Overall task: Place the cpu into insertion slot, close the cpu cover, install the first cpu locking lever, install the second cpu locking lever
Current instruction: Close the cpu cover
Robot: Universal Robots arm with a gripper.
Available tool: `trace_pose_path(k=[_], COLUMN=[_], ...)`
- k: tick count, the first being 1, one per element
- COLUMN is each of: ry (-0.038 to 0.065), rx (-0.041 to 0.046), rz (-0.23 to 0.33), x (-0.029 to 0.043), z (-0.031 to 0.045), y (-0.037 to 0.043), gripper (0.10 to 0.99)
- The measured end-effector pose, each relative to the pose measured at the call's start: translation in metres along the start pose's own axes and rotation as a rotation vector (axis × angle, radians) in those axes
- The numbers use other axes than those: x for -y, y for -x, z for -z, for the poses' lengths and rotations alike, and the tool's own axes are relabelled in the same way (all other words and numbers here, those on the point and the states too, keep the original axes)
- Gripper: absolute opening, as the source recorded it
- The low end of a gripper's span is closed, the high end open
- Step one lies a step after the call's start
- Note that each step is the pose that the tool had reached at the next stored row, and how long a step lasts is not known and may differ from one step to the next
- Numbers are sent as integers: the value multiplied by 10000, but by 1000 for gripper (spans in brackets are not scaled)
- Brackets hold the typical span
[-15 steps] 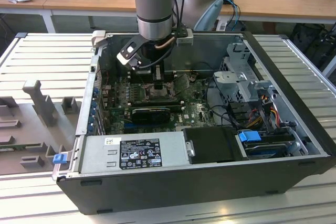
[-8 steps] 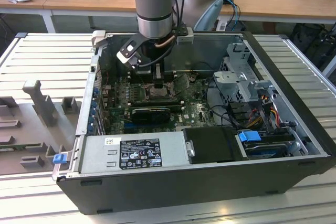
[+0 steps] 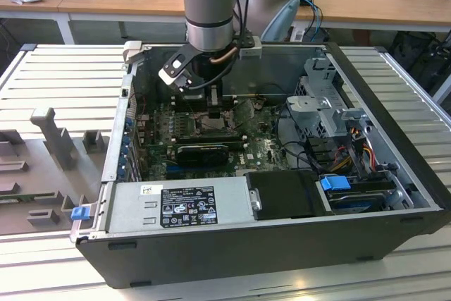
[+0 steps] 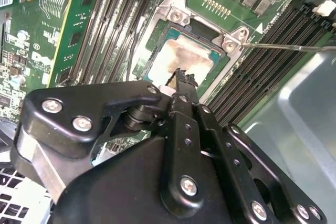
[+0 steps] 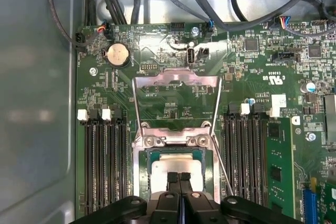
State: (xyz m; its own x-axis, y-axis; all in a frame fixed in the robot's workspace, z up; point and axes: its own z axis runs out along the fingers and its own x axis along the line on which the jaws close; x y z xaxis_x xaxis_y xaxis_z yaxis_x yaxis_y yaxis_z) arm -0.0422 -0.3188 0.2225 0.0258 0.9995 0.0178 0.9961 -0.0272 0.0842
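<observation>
The cpu (image 5: pixel 176 167) (image 4: pixel 181 56), a pale silvery square with a smeared face, lies in the insertion slot (image 5: pixel 144 156) on the green board. My gripper (image 5: pixel 179 178) (image 4: pixel 181 76) (image 3: pixel 211 107) is shut with nothing between its fingers. Its tip sits right over the cpu's middle; I cannot tell whether it touches. The cpu cover (image 5: pixel 176 80) is swung open on its hinge, away from the slot, and the board shows through its square window. A thin wire locking lever (image 5: pixel 223 169) (image 4: pixel 289 47) stands free beside the slot.
Long black memory slots (image 5: pixel 105 161) (image 5: pixel 244 156) flank the socket on both sides. A black graphics card (image 3: pixel 201 151) and a grey power supply (image 3: pixel 176 206) lie nearer the case front. Cables (image 5: pixel 220 9) hang over the board's far edge. The case wall (image 3: pixel 394 103) surrounds everything.
</observation>
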Motion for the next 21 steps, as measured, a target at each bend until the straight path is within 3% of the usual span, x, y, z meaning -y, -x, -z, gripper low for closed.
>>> trace_pose_path(k=[4,12,16,18,21], ry=[-10,-9,-10,-9,-9], rx=[1,0,1,0,-1], rz=[-4,-3,-4,-3,-2], x=[-38,-45,-52,-60,-71], z=[-4,73,155,245,263], y=[-1,-2,-4,-5,-6], gripper=[106,106,106,106,106])
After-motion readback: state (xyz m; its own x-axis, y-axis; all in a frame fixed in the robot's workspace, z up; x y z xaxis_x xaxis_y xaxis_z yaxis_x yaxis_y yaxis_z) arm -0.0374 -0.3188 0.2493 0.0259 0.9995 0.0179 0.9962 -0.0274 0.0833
